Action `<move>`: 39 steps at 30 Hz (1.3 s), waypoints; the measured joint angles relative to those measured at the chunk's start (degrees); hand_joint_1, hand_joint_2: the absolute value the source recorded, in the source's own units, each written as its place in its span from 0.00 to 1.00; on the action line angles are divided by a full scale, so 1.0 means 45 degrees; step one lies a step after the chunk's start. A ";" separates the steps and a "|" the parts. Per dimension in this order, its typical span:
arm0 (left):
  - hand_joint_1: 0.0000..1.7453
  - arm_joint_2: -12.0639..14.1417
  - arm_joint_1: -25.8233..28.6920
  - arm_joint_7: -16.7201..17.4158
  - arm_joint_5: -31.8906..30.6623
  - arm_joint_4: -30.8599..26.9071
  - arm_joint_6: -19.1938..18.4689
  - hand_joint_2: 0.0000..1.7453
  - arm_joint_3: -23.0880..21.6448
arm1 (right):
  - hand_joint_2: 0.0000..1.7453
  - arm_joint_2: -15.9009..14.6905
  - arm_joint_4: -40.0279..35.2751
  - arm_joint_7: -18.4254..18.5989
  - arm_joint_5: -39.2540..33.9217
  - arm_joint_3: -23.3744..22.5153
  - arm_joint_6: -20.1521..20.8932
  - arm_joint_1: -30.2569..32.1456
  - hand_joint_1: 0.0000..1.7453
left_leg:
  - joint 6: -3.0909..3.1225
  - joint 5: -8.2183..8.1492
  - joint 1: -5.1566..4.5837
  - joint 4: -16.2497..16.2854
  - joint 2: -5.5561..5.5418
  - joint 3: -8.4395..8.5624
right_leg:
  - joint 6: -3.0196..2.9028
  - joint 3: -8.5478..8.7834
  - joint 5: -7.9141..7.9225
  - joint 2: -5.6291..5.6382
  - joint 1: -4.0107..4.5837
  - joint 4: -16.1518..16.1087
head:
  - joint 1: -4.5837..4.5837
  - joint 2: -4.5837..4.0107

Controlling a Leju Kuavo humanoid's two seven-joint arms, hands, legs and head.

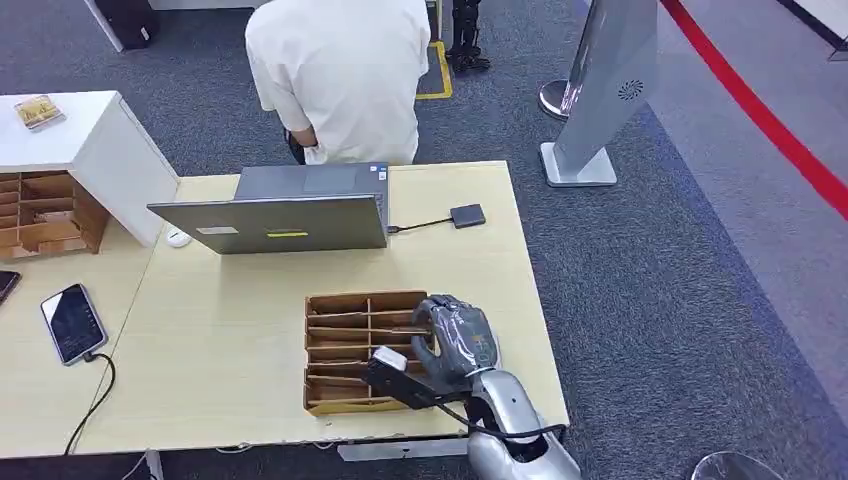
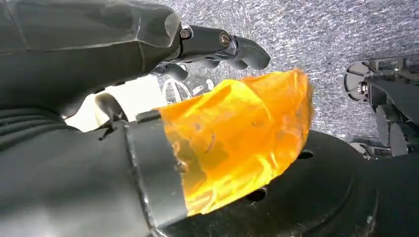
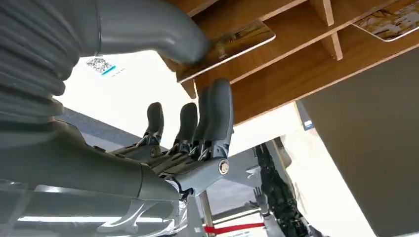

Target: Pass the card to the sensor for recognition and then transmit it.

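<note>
My right hand (image 1: 455,340) reaches over the right end of the wooden slotted card tray (image 1: 345,352) at the table's near edge. In the right wrist view the thick thumb (image 3: 163,34) rests on a card (image 3: 232,42) that sticks out of a slot, while the dark fingers (image 3: 212,113) stretch out below it, apart from the card. A second card (image 3: 395,22) lies in another slot. The small dark sensor (image 1: 467,215) sits on the table beyond the tray, cabled to the laptop (image 1: 290,220). My left hand (image 2: 148,128), its thumb wrapped in orange tape, hangs over grey carpet and holds nothing.
A person in a white shirt (image 1: 340,70) sits behind the table. On the left are another wooden rack (image 1: 45,215), a white cabinet (image 1: 95,150), a phone (image 1: 72,322) and a white mouse (image 1: 178,237). A grey stand (image 1: 600,110) is on the carpet to the right.
</note>
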 joint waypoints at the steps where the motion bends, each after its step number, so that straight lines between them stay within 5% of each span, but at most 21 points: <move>1: 0.00 0.0000 0.0001 -0.0029 0.0000 0.0000 0.0000 0.00 0.0000 | 1.00 0.0000 0.0005 0.0000 0.0000 -0.0034 0.0005 0.0004 0.53 | 0.0000 0.0000 0.0000 0.0000 0.0000 0.0000 | 0.0000 0.0000 0.0000 0.0000 0.0000 0.0000 | 0.0000 0.0000; 8: 0.00 0.0005 0.0000 -0.0078 0.0034 0.0000 -0.0019 0.00 0.0000 | 1.00 0.0000 0.0054 -0.0015 0.0010 -0.0121 0.0039 0.0076 0.59 | 0.0000 0.0000 0.0000 0.0000 0.0000 0.0000 | 0.0000 0.0000 0.0000 0.0000 0.0000 0.0000 | 0.0000 0.0000; 13: 0.00 0.0014 0.0000 -0.0102 0.0077 0.0000 -0.0024 0.00 0.0000 | 1.00 0.0000 0.0185 -0.0034 0.0005 -0.0131 0.0053 0.0086 0.84 | 0.0000 0.0000 0.0000 0.0000 0.0000 0.0000 | 0.0000 0.0000 0.0000 0.0000 0.0000 0.0000 | 0.0000 0.0000; 21: 0.00 0.0068 -0.0002 -0.0048 0.0170 0.0000 -0.0015 0.00 0.0000 | 1.00 0.0000 0.0282 -0.0121 -0.0058 -0.0136 0.0058 0.0081 0.99 | 0.0000 0.0000 0.0000 0.0000 0.0000 0.0001 | 0.0000 0.0001 0.0000 0.0000 0.0000 0.0000 | 0.0000 0.0000; 39: 0.00 0.0131 -0.0002 0.0029 0.0228 0.0000 0.0005 0.00 0.0000 | 1.00 0.0000 0.0189 -0.0190 -0.0331 -0.0243 -0.0024 0.0090 1.00 | 0.0000 0.0000 0.0000 0.0000 0.0000 0.0002 | 0.0000 0.0001 0.0001 0.0000 0.0000 0.0000 | 0.0000 0.0000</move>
